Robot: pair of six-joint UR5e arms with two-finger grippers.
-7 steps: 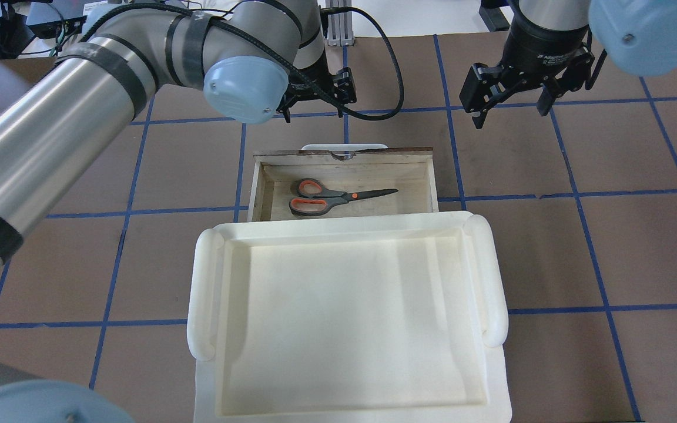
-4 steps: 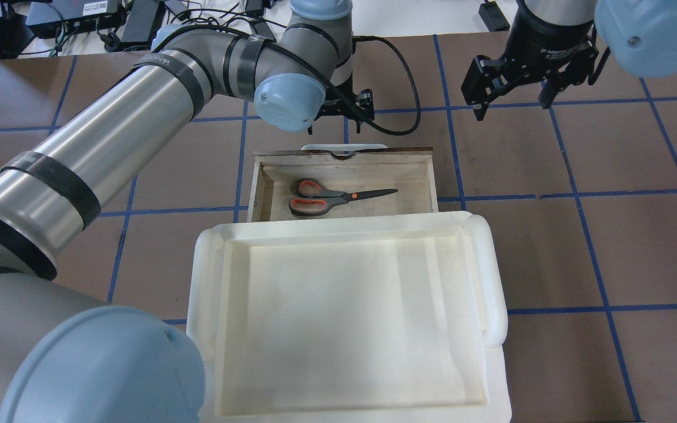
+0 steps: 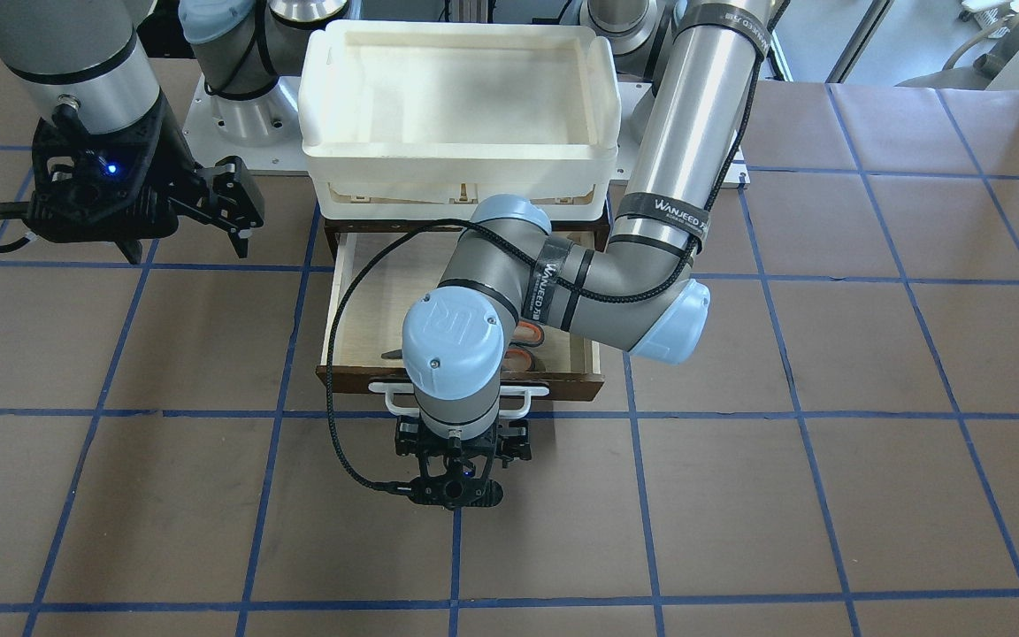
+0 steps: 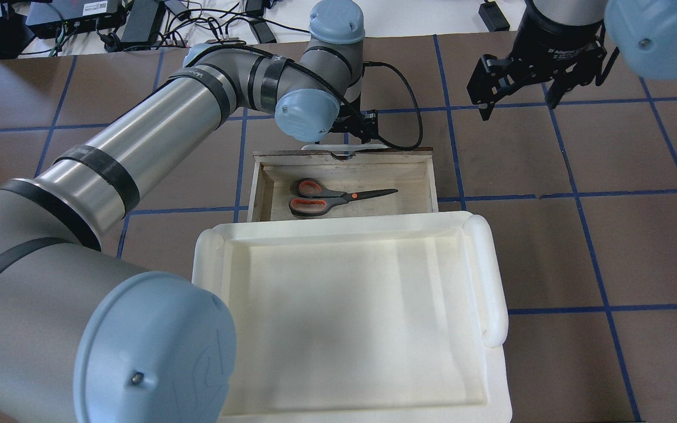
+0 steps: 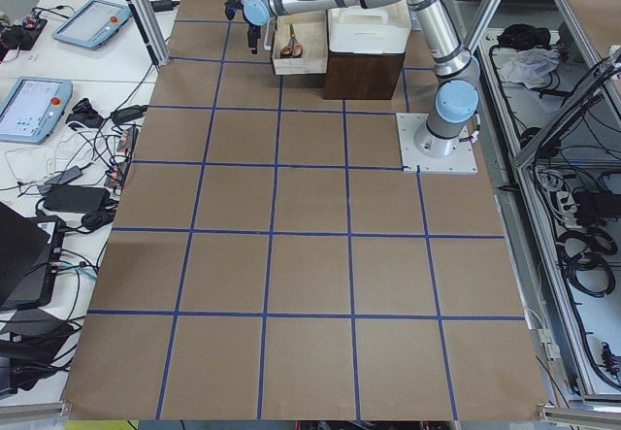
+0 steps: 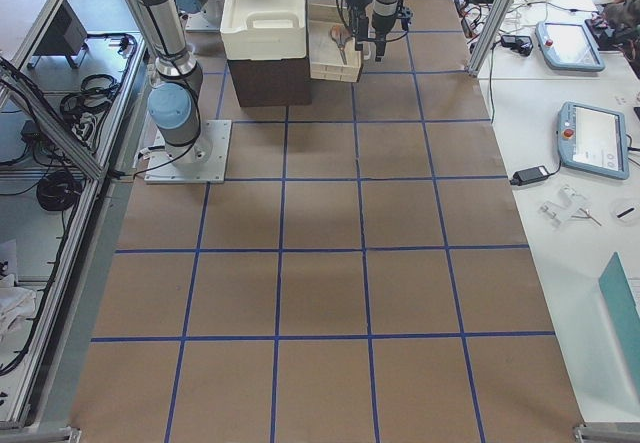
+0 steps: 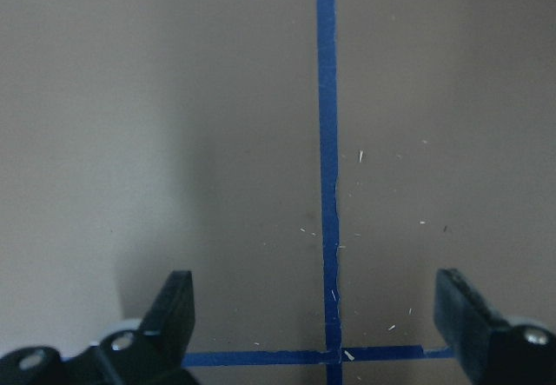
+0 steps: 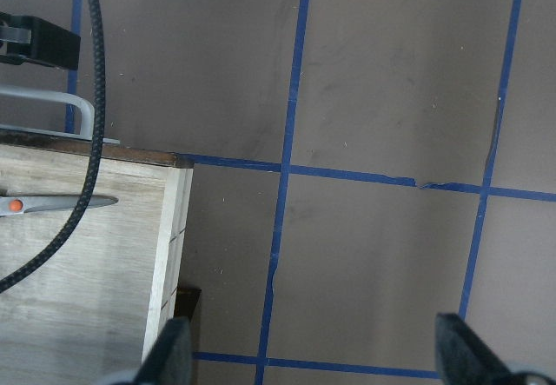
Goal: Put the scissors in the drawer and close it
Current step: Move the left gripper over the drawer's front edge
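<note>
The scissors (image 4: 338,197) lie flat inside the open drawer (image 4: 431,176), orange-lined handles to the left, blades pointing right. In the front-facing view my left arm hides most of the scissors (image 3: 524,340). My left gripper (image 4: 358,126) hangs just beyond the drawer's white loop handle (image 4: 321,146), over bare table. It is open and empty in the left wrist view (image 7: 320,315), with the fingers (image 7: 178,307) wide apart. My right gripper (image 4: 518,101) hovers to the far right of the drawer, open and empty (image 8: 314,355). That view shows the drawer's corner (image 8: 169,229).
A large white plastic tray (image 4: 494,276) sits on top of the cabinet, just behind the drawer's opening. A black cable (image 4: 409,126) loops from the left wrist over the table beside the handle. Brown table with blue tape lines lies all around.
My left arm has come down, lowering the left gripper just beyond the drawer's handle. The right gripper has drifted slightly away. The scissors and drawer have not moved.
</note>
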